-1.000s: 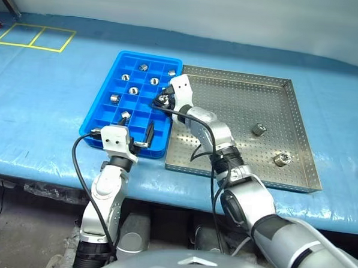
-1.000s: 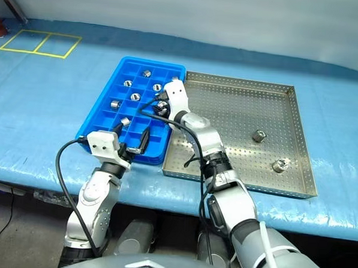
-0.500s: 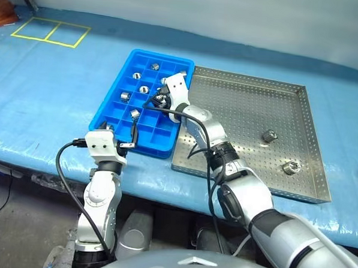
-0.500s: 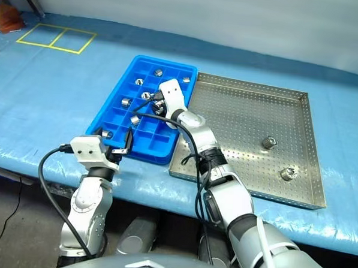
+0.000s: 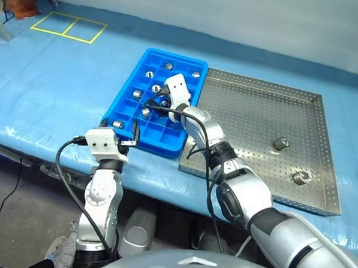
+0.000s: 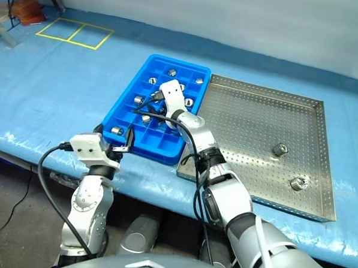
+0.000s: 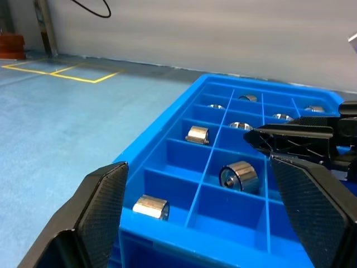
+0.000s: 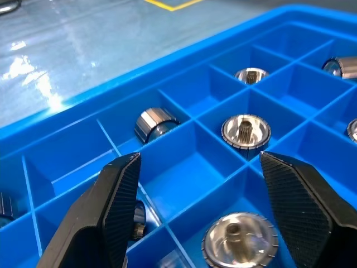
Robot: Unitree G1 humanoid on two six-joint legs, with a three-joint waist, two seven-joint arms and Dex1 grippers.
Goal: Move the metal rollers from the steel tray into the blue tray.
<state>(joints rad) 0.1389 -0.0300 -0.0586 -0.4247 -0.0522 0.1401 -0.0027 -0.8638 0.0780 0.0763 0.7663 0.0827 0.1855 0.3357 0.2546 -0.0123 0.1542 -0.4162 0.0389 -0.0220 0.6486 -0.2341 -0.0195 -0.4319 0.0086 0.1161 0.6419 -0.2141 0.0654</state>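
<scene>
While my right gripper point(image 8: 192, 184) hangs over the middle compartments of the blue tray point(image 5: 128, 97), its jaws stand apart with nothing between them; one roller point(image 8: 241, 239) sits in the cell directly beneath. My left gripper point(image 7: 198, 209) hovers just off the tray's near edge, jaws spread wide and empty. I count several metal rollers point(image 5: 138, 94) seated singly in compartments. Two rollers point(image 5: 280, 143) lie on the steel tray point(image 5: 252, 108), well apart from each other, toward its right side. Both trays sit side by side, touching, on the blue counter point(image 5: 56, 79).
</scene>
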